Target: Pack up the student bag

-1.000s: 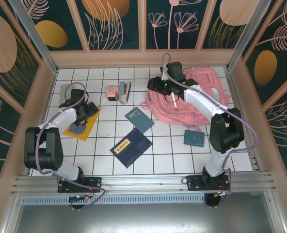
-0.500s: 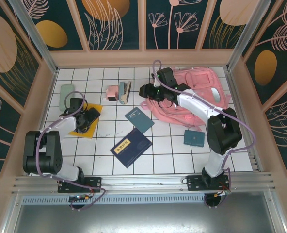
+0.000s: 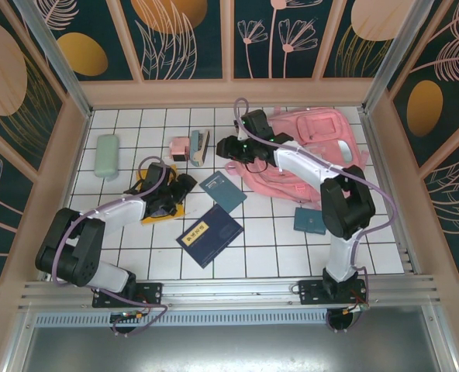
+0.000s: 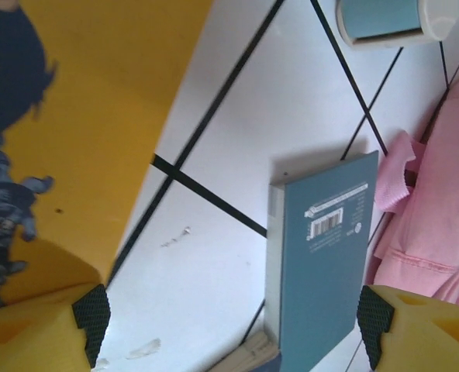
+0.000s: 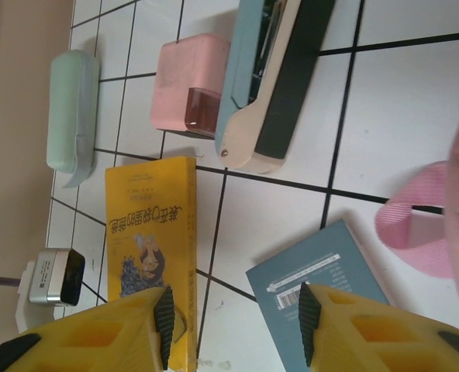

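My left hand (image 3: 181, 186) and right hand (image 3: 226, 147) gape empty over the white tiled counter (image 3: 276, 232). Floral walls (image 3: 191, 39) enclose it.

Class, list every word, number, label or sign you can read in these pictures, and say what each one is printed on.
No text here can be quoted with confidence.
On the yellow book: a line of Chinese characters along the cover, too blurred to read.
On the teal book: a barcode with white small print beside it, too small to read.
On the dark blue book: a yellow label strip, its lettering too small to read.
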You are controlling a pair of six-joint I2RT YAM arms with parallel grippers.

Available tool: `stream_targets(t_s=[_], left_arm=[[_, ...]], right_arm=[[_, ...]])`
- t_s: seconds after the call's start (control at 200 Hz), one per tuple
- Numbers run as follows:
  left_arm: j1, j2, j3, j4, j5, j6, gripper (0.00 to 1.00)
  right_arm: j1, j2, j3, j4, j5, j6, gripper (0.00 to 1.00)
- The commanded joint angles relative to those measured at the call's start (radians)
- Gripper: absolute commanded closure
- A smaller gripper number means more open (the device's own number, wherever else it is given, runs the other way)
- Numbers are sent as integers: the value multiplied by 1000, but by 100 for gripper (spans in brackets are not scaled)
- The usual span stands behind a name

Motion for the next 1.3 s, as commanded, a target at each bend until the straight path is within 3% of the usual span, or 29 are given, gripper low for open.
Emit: stream_targets(t_s=[0.0, 0.18, 0.395, 0.715, 0.811, 1.026, 1.151, 1.296], left_arm=[[-1, -17, 50, -56, -64, -23, 14], [51, -92, 73, -156, -120, 90, 12], [217, -111, 56, -254, -6, 264, 16], [326, -74, 58, -374, -158, 492, 19], [346, -61, 48, -369, -160, 519, 24], [349, -15, 31, -357, -164, 541, 47], [349, 4, 8, -339, -166, 542, 52], [349, 20, -25, -296, -75, 514, 55]], right_arm=[[34, 34, 43, 23, -22, 12, 52], [85, 83, 62, 48, -22, 25, 54], [150, 171, 124, 46, -27, 41, 57], [225, 303, 234, 27, 7, 42, 60], [237, 340, 252, 40, 5, 54, 60], [256, 424, 320, 31, -9, 69, 62], [263, 464, 345, 31, -7, 74, 62], [270, 497, 360, 17, 1, 78, 62]])
